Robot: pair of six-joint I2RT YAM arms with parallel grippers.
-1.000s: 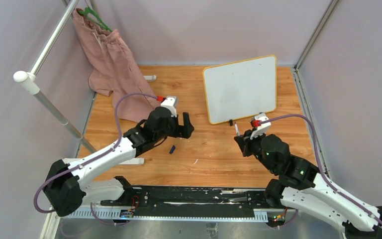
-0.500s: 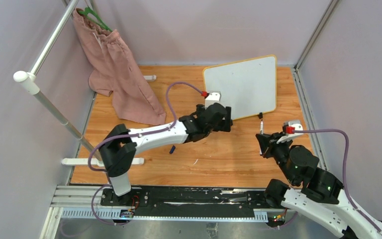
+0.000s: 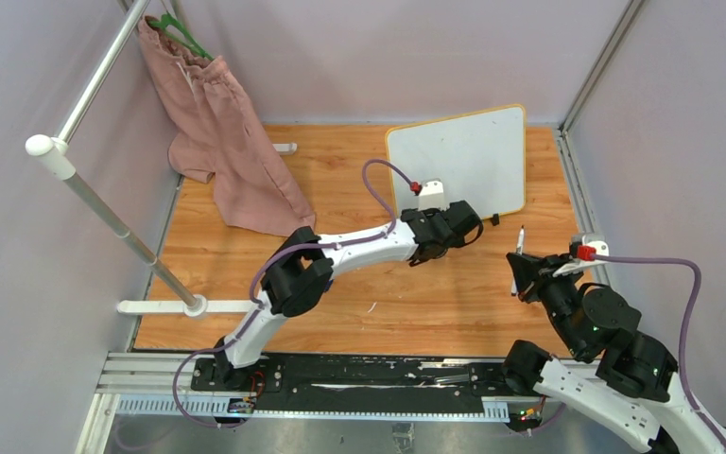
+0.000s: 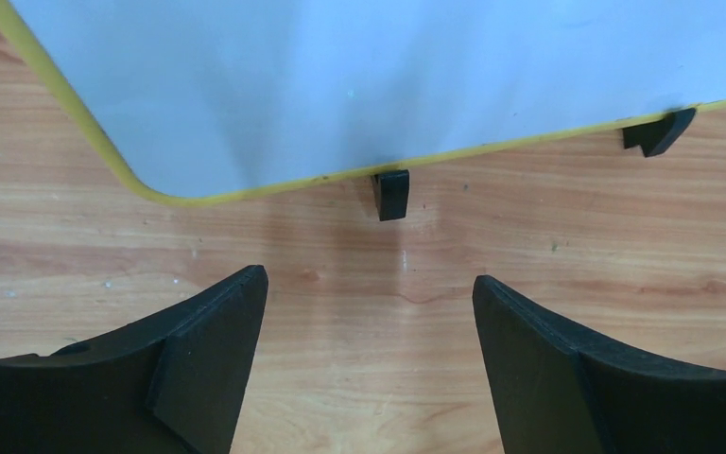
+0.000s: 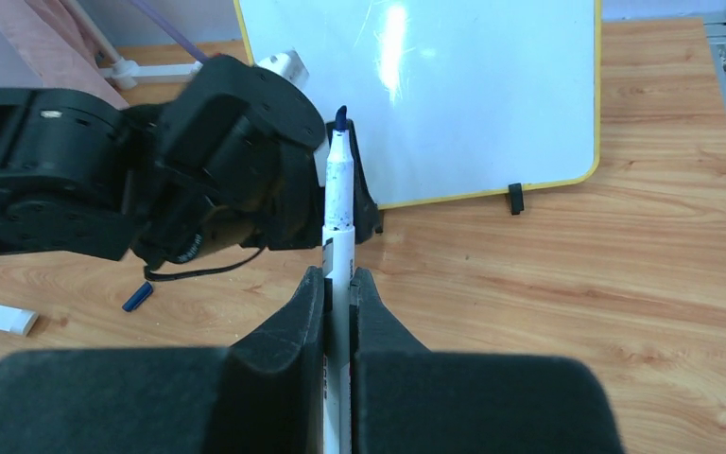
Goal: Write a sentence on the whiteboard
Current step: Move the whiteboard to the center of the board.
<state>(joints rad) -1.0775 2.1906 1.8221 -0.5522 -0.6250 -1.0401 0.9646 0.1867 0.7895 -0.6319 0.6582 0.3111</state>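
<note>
While the left arm reaches across the bench (image 3: 359, 189), the left claw (image 3: 469, 225) sits at the near edge of the whiteboard (image 3: 458, 165), which stands at about 1 o'clock from bench centre in the top view.

- Whiteboard: white face, thin yellow frame, turned a little so its left corner lies nearer the arms. Right wrist view shows a glare streak on the face.
- Left claw (image 4: 369, 284): fingers apart, nothing between them. In the left wrist view one black foot (image 4: 392, 194) of the board lies at 12 o'clock just ahead of the gap, not touched. The second foot (image 4: 657, 132) is at about 2 o'clock. The board's rounded yellow corner is at 10 o'clock.
- Right claw (image 3: 520, 272): clamped on a marker (image 3: 518, 253), at 4 o'clock from the board and apart from it. In the right wrist view the claw (image 5: 338, 279) grips the white barrel low down. The marker (image 5: 338, 189) is uncapped, with its dark-blue tip pointing to 12 o'clock at the board, and the tip is not on the board's face.
- A small dark-blue piece (image 5: 137, 296) lies on the wood at 9 o'clock in the right wrist view, beside the left arm's black housing.
- A pink garment (image 3: 232, 142) hangs at 10 o'clock and drapes onto the bench.
- A white pole (image 3: 113, 222) slants along the left edge.
</note>
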